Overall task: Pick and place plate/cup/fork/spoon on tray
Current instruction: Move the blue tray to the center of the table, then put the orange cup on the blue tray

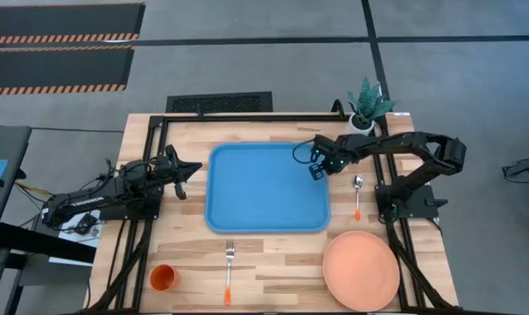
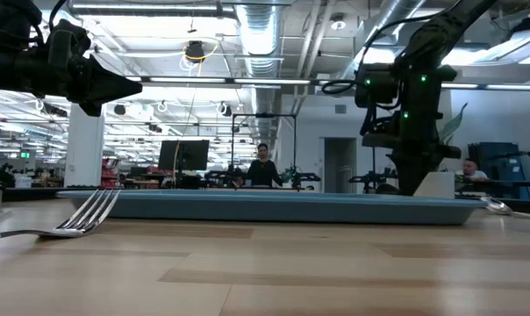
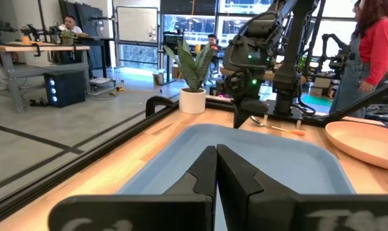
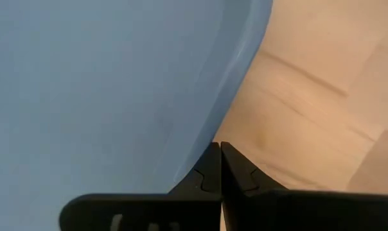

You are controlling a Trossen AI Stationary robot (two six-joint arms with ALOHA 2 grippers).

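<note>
No legible brand, label or writing appears on any item.

The blue tray [image 1: 266, 188] lies at the centre of the wooden surface [image 1: 273, 267] and carries nothing. The right end effector [image 1: 317, 164] hangs over the tray's right rim, fingers pressed together and clamping nothing; its wrist view shows only the rim and bare wood. The left end effector [image 1: 187, 169] waits just beside the tray's left edge, fingers likewise together and empty.

The spoon [image 1: 357, 194] lies on the surface just right of the tray, bowl toward the potted plant [image 1: 366, 105]. The plate [image 1: 361, 270] rests near the front right corner. The fork [image 1: 229, 269] lies in front of the tray, tines toward it. The cup [image 1: 163, 277] stands upright near the front left corner.

In the low view, the cup and plate are out of sight, and the tray's rim hides its floor. People [image 2: 263, 167] stand in the room beyond.
</note>
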